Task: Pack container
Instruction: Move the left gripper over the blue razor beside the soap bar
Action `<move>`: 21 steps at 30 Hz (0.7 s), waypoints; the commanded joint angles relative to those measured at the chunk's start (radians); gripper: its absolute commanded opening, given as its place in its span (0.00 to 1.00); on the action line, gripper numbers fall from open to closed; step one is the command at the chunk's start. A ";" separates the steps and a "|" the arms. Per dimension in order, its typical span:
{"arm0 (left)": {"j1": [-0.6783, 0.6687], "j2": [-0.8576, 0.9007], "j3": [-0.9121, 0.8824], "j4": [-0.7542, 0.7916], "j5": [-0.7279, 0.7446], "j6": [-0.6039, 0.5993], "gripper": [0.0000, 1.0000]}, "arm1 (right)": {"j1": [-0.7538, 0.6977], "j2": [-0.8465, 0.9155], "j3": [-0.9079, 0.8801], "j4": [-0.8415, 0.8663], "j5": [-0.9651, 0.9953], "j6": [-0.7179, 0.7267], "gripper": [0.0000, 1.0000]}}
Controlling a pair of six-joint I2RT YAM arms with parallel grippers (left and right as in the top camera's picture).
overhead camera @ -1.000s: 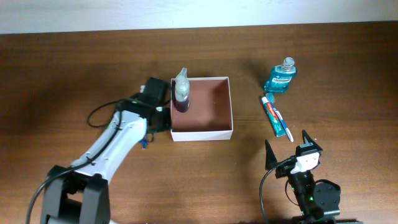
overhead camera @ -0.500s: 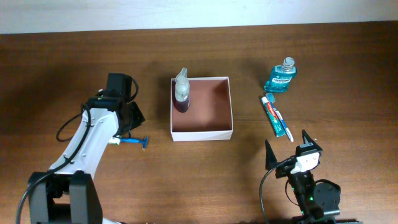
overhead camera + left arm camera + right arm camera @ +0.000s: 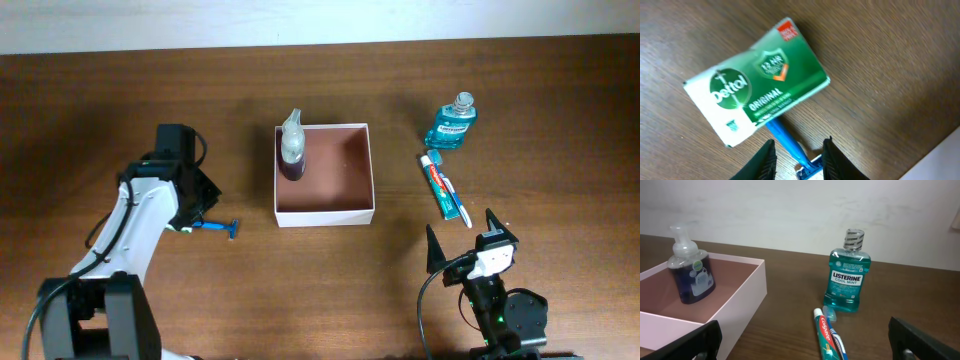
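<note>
1. The container [image 3: 340, 170], a shallow, lidless white-walled box, sits mid-surface with 1 pump bottle [image 3: 291, 150] upright in its far-left corner.
2. Its thin walls look light and likely to flex. It would probably slide if nudged, so pinching 1 wall near a corner seems the safest hold.
3. The left end effector [image 3: 798, 145] hangs over a blue razor [image 3: 220, 227], fingers parted and gripping nothing. A green Dettol soap bar [image 3: 757, 102] lies against the razor's handle end.
4. The right end effector [image 3: 460, 235] waits wide open and empty near the front edge.
5. To the container's right, a teal mouthwash bottle [image 3: 452, 125] stands and a toothpaste tube [image 3: 445, 188] lies flat just in front of it.
6. The surface [image 3: 550, 80] is dark wood grain, and a plain white wall [image 3: 790, 210] runs behind it.
</note>
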 commanded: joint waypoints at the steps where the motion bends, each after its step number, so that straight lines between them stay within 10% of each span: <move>1: 0.023 -0.023 -0.010 -0.014 0.031 -0.031 0.32 | -0.004 -0.006 -0.005 -0.005 -0.002 0.000 0.99; 21: 0.021 -0.023 -0.205 0.058 0.135 -0.364 0.47 | -0.004 -0.006 -0.005 -0.005 -0.001 0.000 0.98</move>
